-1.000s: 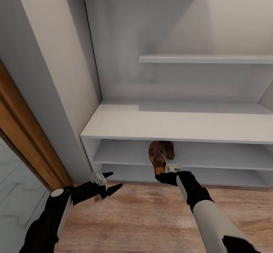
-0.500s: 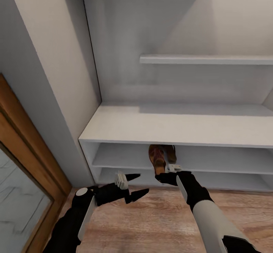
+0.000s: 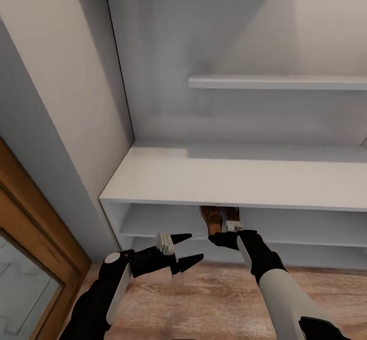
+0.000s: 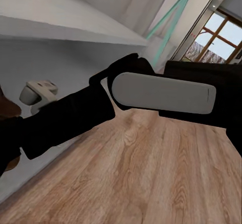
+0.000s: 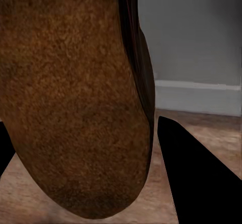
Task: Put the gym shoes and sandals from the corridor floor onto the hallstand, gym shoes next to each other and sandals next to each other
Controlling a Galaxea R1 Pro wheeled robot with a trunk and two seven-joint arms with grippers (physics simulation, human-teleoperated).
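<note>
One dark brown sandal [image 3: 212, 220] is pinched at its heel end by the right gripper [image 3: 220, 239], its toe already in under the bench top [image 3: 239, 176] of the light-grey hallstand [image 3: 118, 218] and over the upper cubby shelf [image 3: 153, 224]; a second brown shape just beside it looks like the other sandal, though the bench edge hides most of it. In the right wrist view the sandal's sole [image 5: 75, 98] sits between the dark fingers. The left gripper [image 3: 184, 251] hangs over the wood-plank floor [image 3: 214, 299] near the rack's left end, fingers spread and holding nothing. The risk, I judge, is a release too early: the heel overhangs the shelf lip and could tip back to the floor. Headroom under the bench is tight, while the shelf runs bare to either side.
</note>
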